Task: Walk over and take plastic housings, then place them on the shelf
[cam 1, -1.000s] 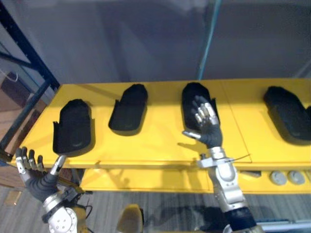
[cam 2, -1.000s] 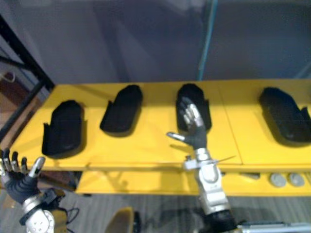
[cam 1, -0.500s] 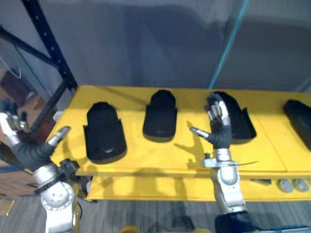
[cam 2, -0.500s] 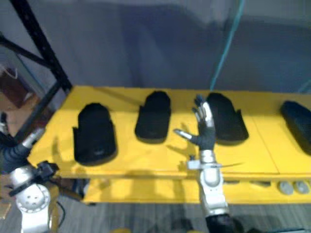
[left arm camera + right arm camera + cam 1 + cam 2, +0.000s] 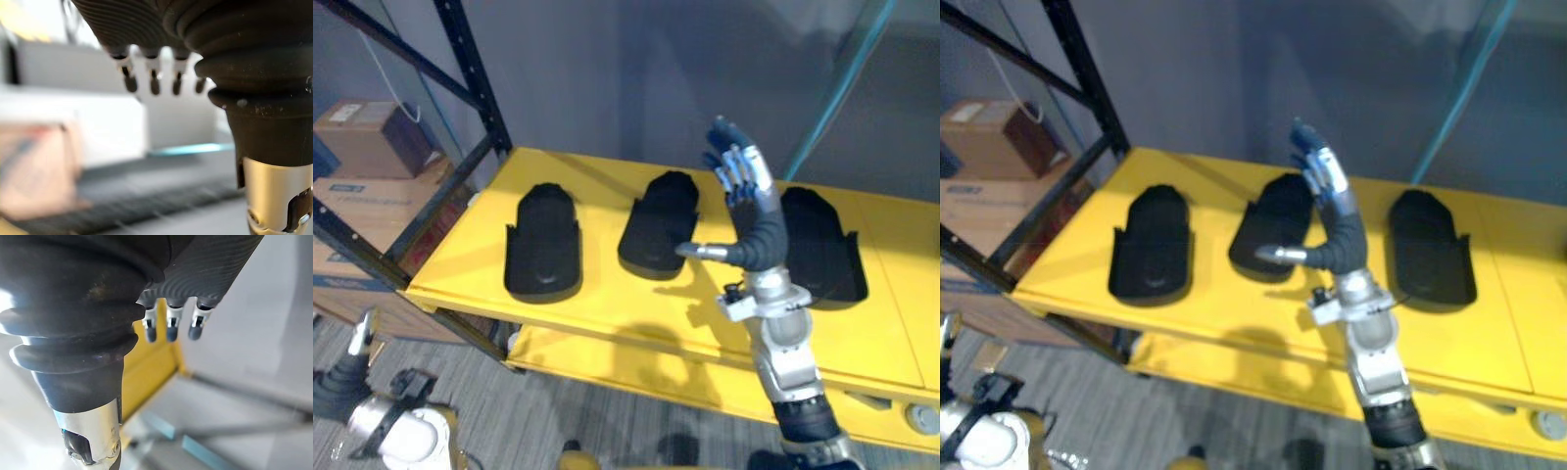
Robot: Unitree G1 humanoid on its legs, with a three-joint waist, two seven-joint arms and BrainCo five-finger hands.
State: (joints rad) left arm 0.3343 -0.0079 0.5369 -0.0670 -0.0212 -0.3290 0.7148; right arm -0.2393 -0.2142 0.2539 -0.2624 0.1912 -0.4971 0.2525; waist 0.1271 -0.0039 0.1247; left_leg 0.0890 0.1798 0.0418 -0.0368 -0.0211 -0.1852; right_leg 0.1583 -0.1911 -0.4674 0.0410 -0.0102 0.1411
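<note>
A yellow shelf (image 5: 607, 299) crosses the middle of the frame with three black housings in a row: left housing (image 5: 543, 245), middle housing (image 5: 659, 223), right housing (image 5: 822, 250). The right hand (image 5: 757, 235) is raised at centre, fingers straight, empty. The left hand (image 5: 335, 387) is at lower left. Boxes (image 5: 367, 142) stand at upper left.

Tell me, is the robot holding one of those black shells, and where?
Nothing is held. The right hand hangs open above the black housings; the left hand is open too.
</note>
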